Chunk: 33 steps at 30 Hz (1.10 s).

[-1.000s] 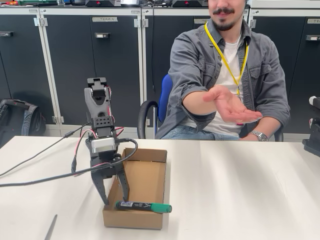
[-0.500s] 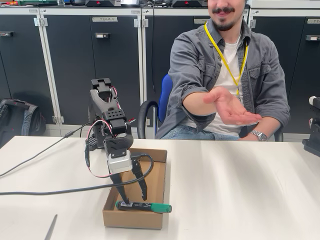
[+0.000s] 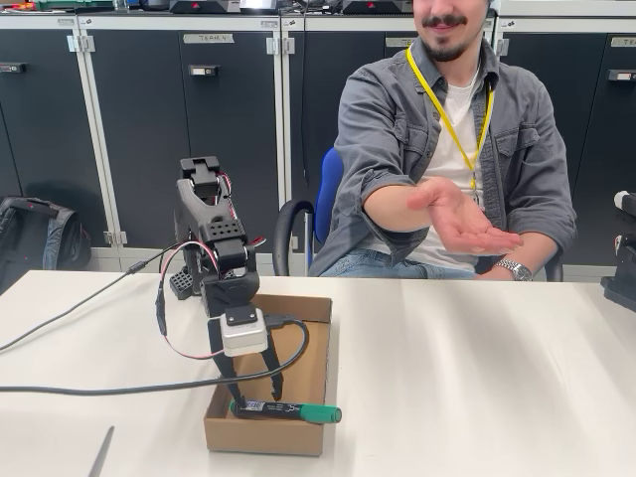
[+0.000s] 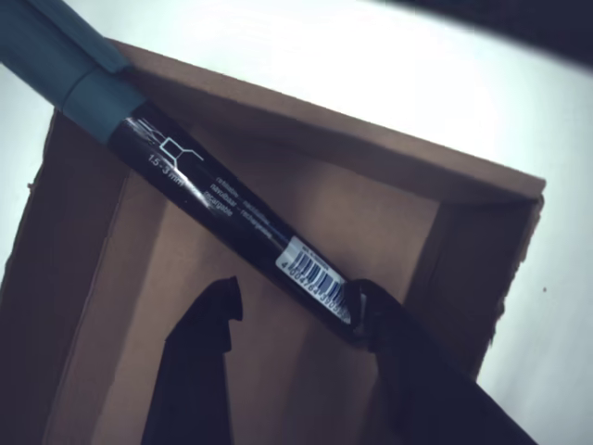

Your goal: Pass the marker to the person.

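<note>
Straddling the marker [image 4: 232, 218] near its end, the gripper [image 3: 255, 383] stands open, 1 finger touching the barrel. Marker rests across the box [image 3: 298, 363] rim; an off-centre pinch could tip it before reaching the person's hand [image 3: 462, 219].

You see an open cardboard box [image 3: 298, 368] on your white table [image 3: 477, 378], dark cabinets [image 3: 179, 129] behind, blue chair [image 3: 326, 199], grey strip [image 3: 101, 452] at the near edge.

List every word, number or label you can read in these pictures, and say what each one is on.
"1.5-3 mm": white print on the black-barrelled, green-capped marker, wrist view.
Barcode on the marker's white label: digits too blurred.
Finer white print along the barrel: too small.
Label plate on the dark cabinet door: too small to read.
</note>
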### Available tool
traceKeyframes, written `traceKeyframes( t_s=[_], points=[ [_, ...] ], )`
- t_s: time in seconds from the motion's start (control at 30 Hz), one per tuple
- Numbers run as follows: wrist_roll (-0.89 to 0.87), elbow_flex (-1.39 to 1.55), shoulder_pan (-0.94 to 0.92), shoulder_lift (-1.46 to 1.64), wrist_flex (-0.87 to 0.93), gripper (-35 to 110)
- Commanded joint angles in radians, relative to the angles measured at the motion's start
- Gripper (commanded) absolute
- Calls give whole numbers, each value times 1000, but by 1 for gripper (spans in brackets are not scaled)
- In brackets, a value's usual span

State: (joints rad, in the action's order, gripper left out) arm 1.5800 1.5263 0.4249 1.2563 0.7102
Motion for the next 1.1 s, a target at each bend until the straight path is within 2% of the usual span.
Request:
traceKeyframes(
  t_s=[0.0,0.3,0.7,0.9,0.97,1.07],
  points=[
    [117,-54,15,21,-46,25],
    [314,40,26,32,-233,22],
    [448,20,-75,-23,-278,24],
    [445,6,-104,-57,-285,22],
    [449,8,-115,-61,-282,18],
    [448,9,-121,-63,-287,0]
  ],
)
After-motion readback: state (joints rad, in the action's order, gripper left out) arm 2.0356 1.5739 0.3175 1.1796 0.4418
